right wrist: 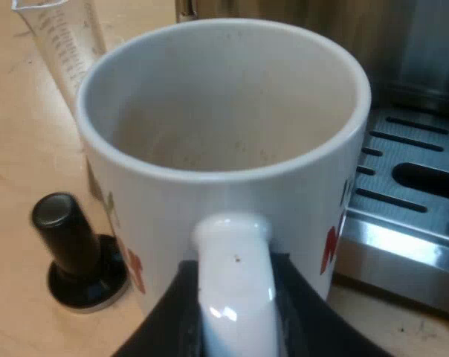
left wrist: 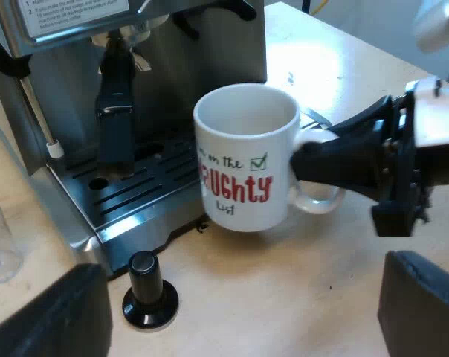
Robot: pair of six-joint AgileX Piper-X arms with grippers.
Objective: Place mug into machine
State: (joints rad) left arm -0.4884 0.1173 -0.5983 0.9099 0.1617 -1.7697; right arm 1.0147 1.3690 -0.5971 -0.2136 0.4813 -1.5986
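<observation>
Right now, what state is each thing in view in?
mug: upright, empty, held by its handle, not yet on the tray of the machine.
right fingers: shut on the mug's handle.
left fingers: open, holding nothing.
holder: locked into the machine's front.
tamper: upright on the table.
measuring glass: upright, looks empty.

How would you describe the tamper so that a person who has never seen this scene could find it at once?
Start at the espresso machine and follow its slotted drip tray to the front corner. On the table beside that corner stands the tamper, upright. Unlike the white mug and the clear measuring glass, it is short and all black, a knob on a round base.
</observation>
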